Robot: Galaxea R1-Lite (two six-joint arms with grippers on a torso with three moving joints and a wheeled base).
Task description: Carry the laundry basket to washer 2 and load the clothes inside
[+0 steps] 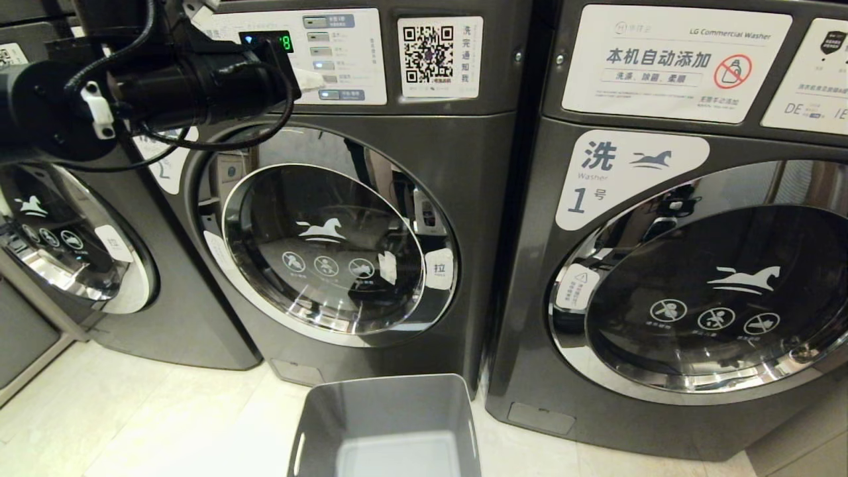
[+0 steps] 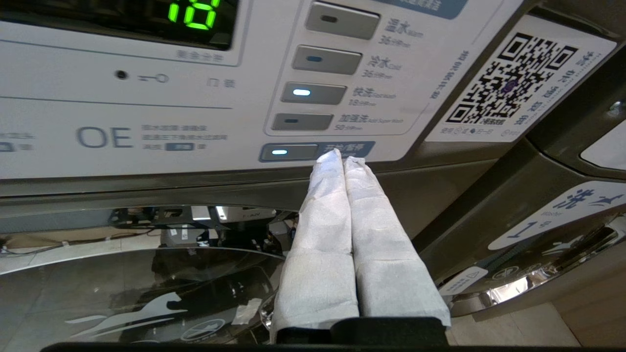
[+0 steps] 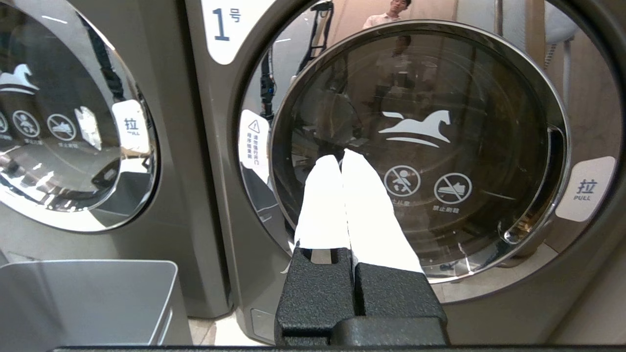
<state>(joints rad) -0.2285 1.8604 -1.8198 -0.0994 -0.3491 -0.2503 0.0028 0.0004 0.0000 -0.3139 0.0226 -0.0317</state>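
Closed left end effector [image 2: 342, 159] is near start button [image 2: 288, 152].

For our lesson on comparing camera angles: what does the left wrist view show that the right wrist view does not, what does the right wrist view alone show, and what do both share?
Only the left wrist view: the control panel of washer 2 with green digits, the QR sticker, and the shut left hand at the bottom lit button.

Only the right wrist view: the shut right hand facing washer 1's closed door, the laundry basket, and a person reflected.

Both: washer 1's "1" label and washer 2's glass door.
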